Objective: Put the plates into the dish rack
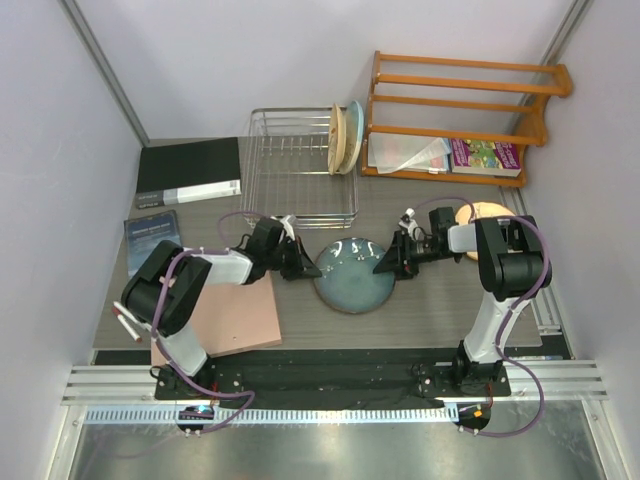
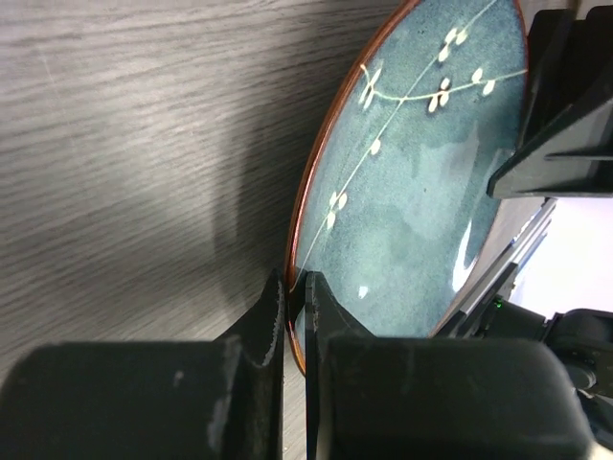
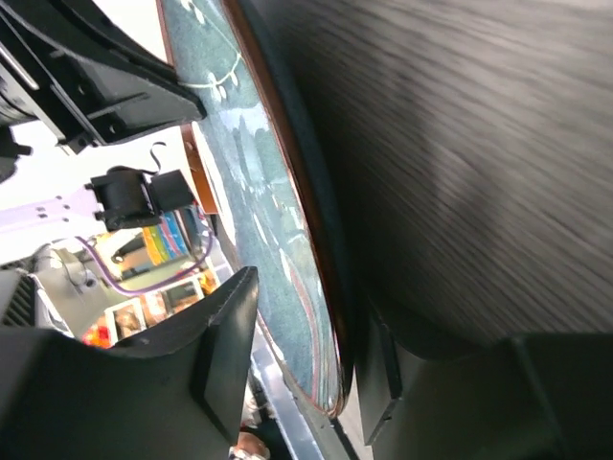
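Note:
The dark teal plate (image 1: 350, 277) with a white branch pattern lies mid-table, in front of the chrome wire dish rack (image 1: 290, 185). My left gripper (image 1: 300, 264) is shut on its left rim; in the left wrist view the fingers (image 2: 295, 284) pinch the brown edge of the plate (image 2: 421, 182). My right gripper (image 1: 386, 263) is open and straddles the right rim; the plate (image 3: 259, 201) sits between the jaws (image 3: 306, 316), near the lower finger. Three plates (image 1: 345, 137) stand on edge at the rack's right end. An orange-yellow plate (image 1: 484, 211) lies behind my right arm, partly hidden.
An orange wooden shelf (image 1: 460, 100) with books under it stands at the back right. A black binder (image 1: 188, 170) and a blue book (image 1: 150, 238) lie at the left. A pink board (image 1: 240, 318) and a marker (image 1: 128, 322) lie at the near left.

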{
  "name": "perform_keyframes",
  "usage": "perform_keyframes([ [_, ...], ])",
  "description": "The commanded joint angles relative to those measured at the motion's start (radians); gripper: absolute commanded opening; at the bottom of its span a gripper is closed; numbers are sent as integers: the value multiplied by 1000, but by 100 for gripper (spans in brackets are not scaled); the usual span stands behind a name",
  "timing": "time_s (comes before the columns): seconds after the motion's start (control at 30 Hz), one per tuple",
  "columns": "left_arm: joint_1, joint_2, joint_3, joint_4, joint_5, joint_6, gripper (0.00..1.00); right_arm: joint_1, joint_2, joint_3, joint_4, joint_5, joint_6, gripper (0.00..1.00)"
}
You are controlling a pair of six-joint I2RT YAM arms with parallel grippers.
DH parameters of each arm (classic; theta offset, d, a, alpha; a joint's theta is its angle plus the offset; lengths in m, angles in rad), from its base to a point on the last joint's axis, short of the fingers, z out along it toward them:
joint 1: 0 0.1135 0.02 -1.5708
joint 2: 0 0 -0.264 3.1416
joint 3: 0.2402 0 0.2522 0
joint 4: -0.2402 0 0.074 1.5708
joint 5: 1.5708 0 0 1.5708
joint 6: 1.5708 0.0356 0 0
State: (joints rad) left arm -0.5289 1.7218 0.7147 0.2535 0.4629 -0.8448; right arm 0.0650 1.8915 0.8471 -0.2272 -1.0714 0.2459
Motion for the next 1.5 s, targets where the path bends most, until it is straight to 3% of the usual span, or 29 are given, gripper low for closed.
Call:
perform_keyframes([
  [0.0,-72,77,80,-6,89,73,0,131,-31,-17,133,-36,48,43],
  [0.23,-75,75,91,-33,77,82,0,139,-31,21,70,-33,-9,14],
  [0.3,-74,53,92,-72,51,99,5,128,-48,32,19,-32,-40,11],
  [0.33,-74,29,91,-83,48,108,9,110,-80,32,-38,-30,-60,6],
  [0.4,-72,3,91,-129,60,154,31,95,-110,43,-124,-27,-149,1],
  [0.47,-71,-40,101,-172,94,241,44,81,-147,93,-327,-18,-320,2],
  [0.63,-71,-201,114,-374,122,407,53,79,-219,302,-812,47,-627,2],
  [0.7,-71,-342,117,-448,80,488,54,79,-242,427,-911,76,-706,1],
  [0.83,-59,-576,181,-520,-180,568,57,81,-262,683,-1052,114,-711,1],
  [0.9,-7,-596,270,-607,-219,598,59,85,-258,856,-1060,142,-692,1],
  [0.93,77,-594,334,-617,-221,602,59,93,-240,919,-1055,152,-656,1],
  [0.97,113,-593,353,-616,-295,602,60,102,-227,978,-1039,168,-622,1],
  [1.07,188,-564,419,-582,-421,690,66,140,-174,1159,-885,267,-417,1],
  [1.17,198,-577,427,-521,-564,766,71,212,-128,1283,-711,463,-286,1],
  [1.2,198,-594,410,-502,-628,767,76,237,-121,1320,-620,593,-268,1],
  [1.3,199,-674,313,-450,-748,727,77,315,-92,1360,-429,770,-194,1],
  [1.4,219,-734,235,-465,-753,690,76,396,7,1458,-333,1019,-174,1],
  [1.43,224,-745,229,-477,-762,670,76,423,36,1486,-319,1241,-160,1],
  [1.47,233,-760,227,-518,-754,650,76,450,107,1520,-308,1293,-140,1],
])
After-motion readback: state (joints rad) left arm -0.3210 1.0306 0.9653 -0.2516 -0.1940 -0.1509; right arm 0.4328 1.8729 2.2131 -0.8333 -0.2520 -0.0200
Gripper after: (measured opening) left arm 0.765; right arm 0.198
